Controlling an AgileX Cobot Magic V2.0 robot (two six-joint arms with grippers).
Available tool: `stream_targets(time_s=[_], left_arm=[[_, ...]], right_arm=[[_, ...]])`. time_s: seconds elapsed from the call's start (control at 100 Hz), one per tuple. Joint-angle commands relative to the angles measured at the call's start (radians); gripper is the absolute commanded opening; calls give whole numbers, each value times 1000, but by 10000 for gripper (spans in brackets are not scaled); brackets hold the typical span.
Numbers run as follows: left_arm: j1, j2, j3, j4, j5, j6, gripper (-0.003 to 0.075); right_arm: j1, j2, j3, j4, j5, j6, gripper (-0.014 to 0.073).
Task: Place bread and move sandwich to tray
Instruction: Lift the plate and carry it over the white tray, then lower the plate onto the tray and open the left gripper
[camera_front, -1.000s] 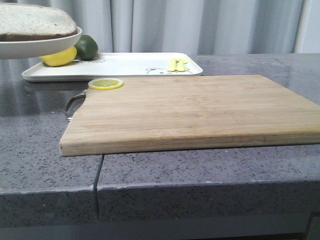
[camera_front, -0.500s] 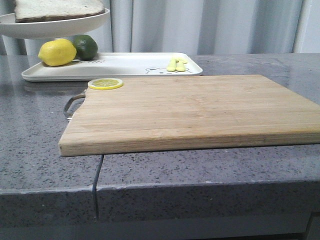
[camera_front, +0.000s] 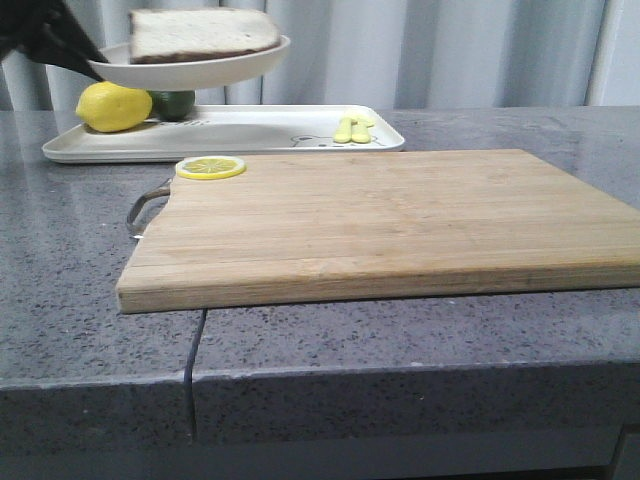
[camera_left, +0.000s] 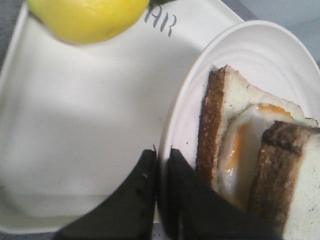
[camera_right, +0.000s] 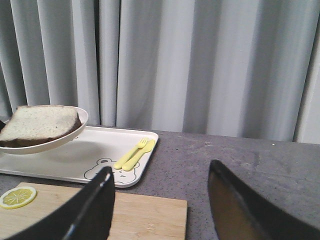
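Above the far-left part of the counter, a round white plate (camera_front: 190, 70) is held in the air over the tray (camera_front: 240, 135), tilted slightly. On the plate lies the sandwich (camera_left: 260, 160): pale, speckled slices with dark brown crust and, between them, a fried egg with glossy white and orange yolk; the upper slice sits offset, so the egg shows. The left gripper (camera_left: 161, 172) is clamped on the plate's rim, one black finger on each side of it. The tray is white, flat and low-rimmed, with a small bear print and lettering; it rests on the grey counter (camera_front: 330, 340) at the far left. On it lie a whole lemon (camera_front: 113, 106) and a dark green lime (camera_front: 172, 102) at the left end, below the plate, and pale yellow cutlery (camera_front: 353, 129) at the right end. Near the tray's front edge, a lemon slice (camera_front: 210, 167) lies on the far-left corner of the wooden cutting board (camera_front: 380, 225), which fills the centre of the counter. The right gripper (camera_right: 160, 205) hangs high at the near right of the counter, its fingers spread wide apart with nothing between them. Grey curtains (camera_right: 200, 65) close the background.
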Motion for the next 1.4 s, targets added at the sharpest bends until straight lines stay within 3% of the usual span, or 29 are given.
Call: stream_targets(time_s=[0.0,0.47,1.39], left_arm=[[-22,-16,-92,-74,-12,0,-20],[-41,142,-273,-73,30,0,-20],[-45,194,-277,-25,-2,-6,-20]], right_arm=[[-4,2,-25,-46,16,-7,424],[-4,2,-25,-44,12,-7,424],[-4,2,-25,-43,3,-7,424]])
